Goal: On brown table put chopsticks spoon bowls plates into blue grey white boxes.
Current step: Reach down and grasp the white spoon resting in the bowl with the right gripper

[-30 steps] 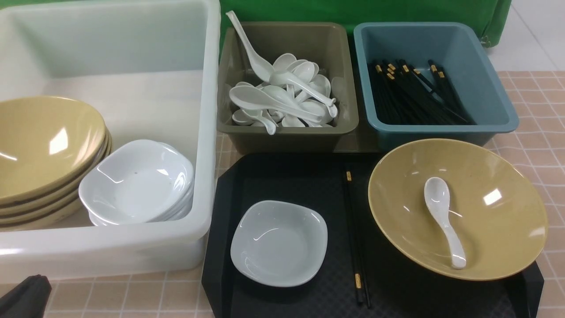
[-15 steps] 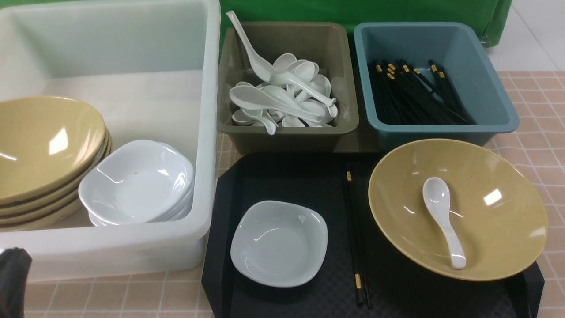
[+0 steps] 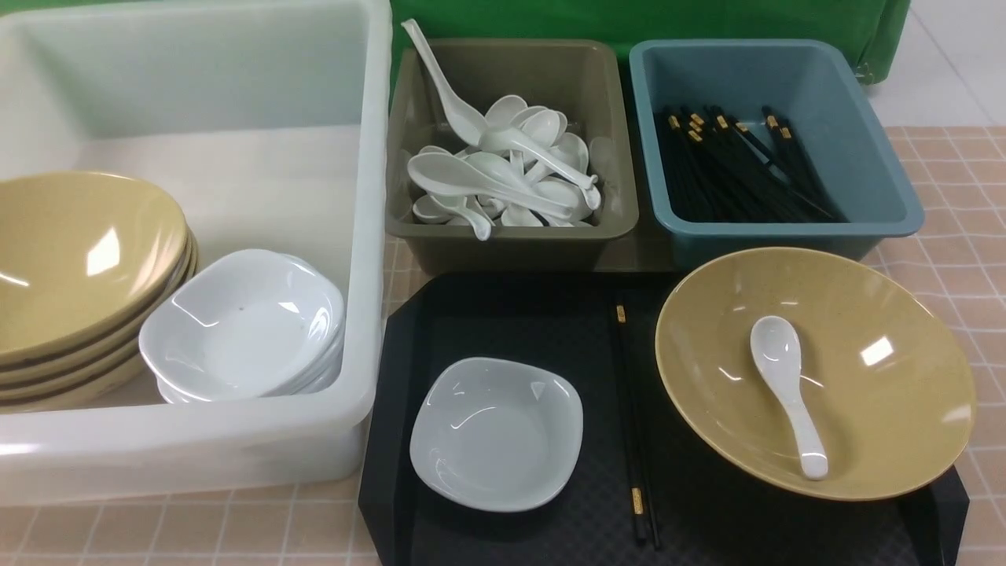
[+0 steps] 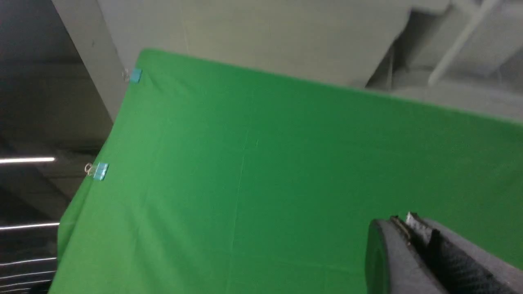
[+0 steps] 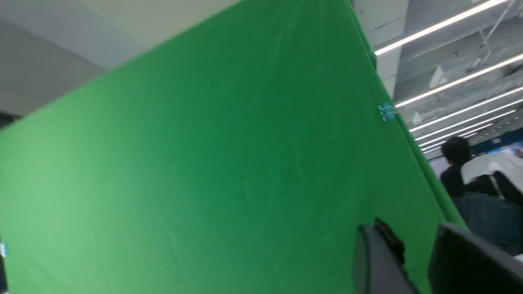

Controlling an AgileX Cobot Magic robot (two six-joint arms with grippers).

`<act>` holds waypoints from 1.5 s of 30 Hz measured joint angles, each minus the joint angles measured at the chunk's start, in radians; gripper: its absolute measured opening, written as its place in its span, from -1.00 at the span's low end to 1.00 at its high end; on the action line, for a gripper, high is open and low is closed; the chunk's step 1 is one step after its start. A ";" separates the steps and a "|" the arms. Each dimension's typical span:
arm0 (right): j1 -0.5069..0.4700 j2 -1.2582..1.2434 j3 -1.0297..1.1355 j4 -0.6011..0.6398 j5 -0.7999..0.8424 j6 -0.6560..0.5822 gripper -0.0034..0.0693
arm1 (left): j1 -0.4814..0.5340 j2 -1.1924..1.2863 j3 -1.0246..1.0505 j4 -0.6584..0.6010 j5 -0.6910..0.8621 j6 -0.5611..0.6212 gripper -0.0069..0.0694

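A yellow bowl (image 3: 880,424) sits at the right of the black tray with a white spoon (image 3: 786,385) lying in it. A white plate (image 3: 497,432) and a pair of black chopsticks (image 3: 633,424) lie on the tray. The white box (image 3: 365,236) holds stacked yellow bowls (image 3: 71,267) and white plates (image 3: 244,322). The grey box (image 3: 511,240) holds several spoons, and the blue box (image 3: 888,181) holds several chopsticks. Neither gripper shows in the front view. My left gripper (image 4: 402,220) is shut and empty, facing the green cloth. My right gripper (image 5: 410,232) is open and empty.
The black tray (image 3: 550,322) lies at the front centre on the brown table (image 3: 963,259). A green cloth backdrop (image 3: 629,20) hangs behind the boxes. In the right wrist view a person (image 5: 455,163) sits beyond the backdrop's edge.
The dark part of my left arm at the lower left corner of the front view has drawn back out of the picture. The dishes have not moved.
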 joint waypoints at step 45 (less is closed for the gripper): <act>0.150 0.886 -0.646 0.159 1.117 -0.648 -0.78 | -0.686 1.740 -1.585 -0.392 1.741 0.424 -0.79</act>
